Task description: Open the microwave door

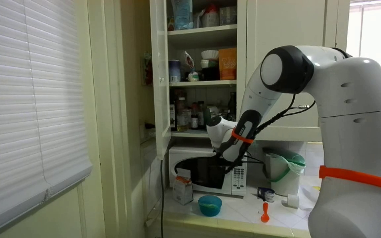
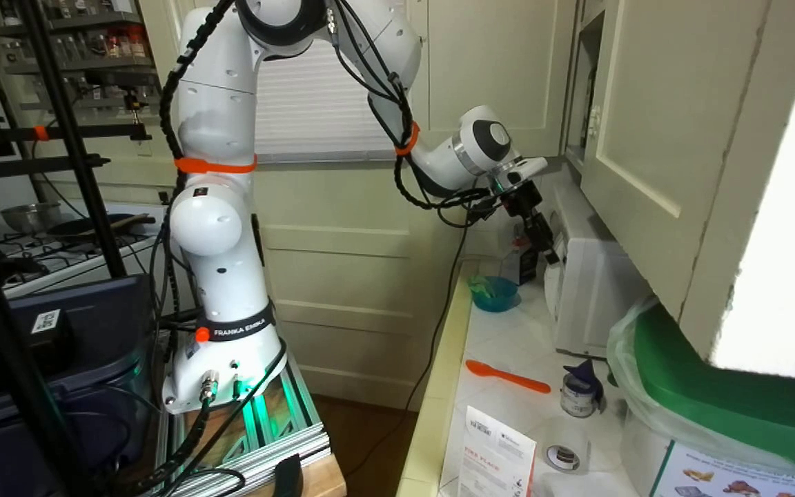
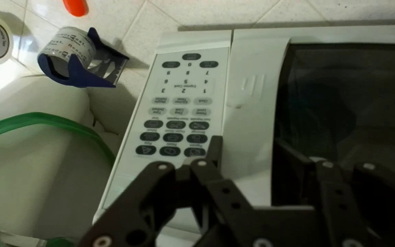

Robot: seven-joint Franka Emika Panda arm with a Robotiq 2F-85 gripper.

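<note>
The white microwave (image 1: 174, 155) stands on the counter under the cupboard; its side shows in an exterior view (image 2: 594, 283). The microwave door (image 1: 203, 172), with its dark window, looks shut; in the wrist view the door (image 3: 338, 103) lies flush beside the keypad panel (image 3: 183, 85). My gripper (image 2: 551, 257) points down at the microwave front. In the wrist view the gripper (image 3: 249, 140) has its fingers apart, one over the keypad edge and one over the dark window. The white door strip (image 3: 249, 120) lies between them. Whether the fingers touch it I cannot tell.
A paper bag (image 1: 183, 191) and a teal bowl (image 1: 210, 205) stand before the microwave. An orange spoon (image 2: 508, 376), a tape dispenser (image 2: 579, 393) and a green-lidded bin (image 1: 286, 175) are beside it. An open cupboard door (image 1: 160, 82) hangs above.
</note>
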